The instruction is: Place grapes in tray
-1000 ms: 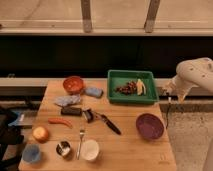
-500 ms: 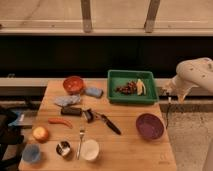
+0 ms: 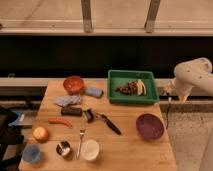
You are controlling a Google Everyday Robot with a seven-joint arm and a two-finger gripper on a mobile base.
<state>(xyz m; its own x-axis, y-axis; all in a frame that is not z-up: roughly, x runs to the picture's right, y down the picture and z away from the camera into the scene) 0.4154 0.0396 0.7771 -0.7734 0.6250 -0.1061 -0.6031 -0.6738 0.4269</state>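
Observation:
The grapes, a dark reddish-purple cluster, lie inside the green tray at the back right of the wooden table, next to a pale yellow banana piece. The white arm is off the table's right side, and the gripper hangs at its lower end, just right of the tray and apart from it.
A purple bowl sits at the front right. An orange bowl, blue sponge, grey cloth, black tools, carrot, fork, white cup, apple and blue cup lie on the left half.

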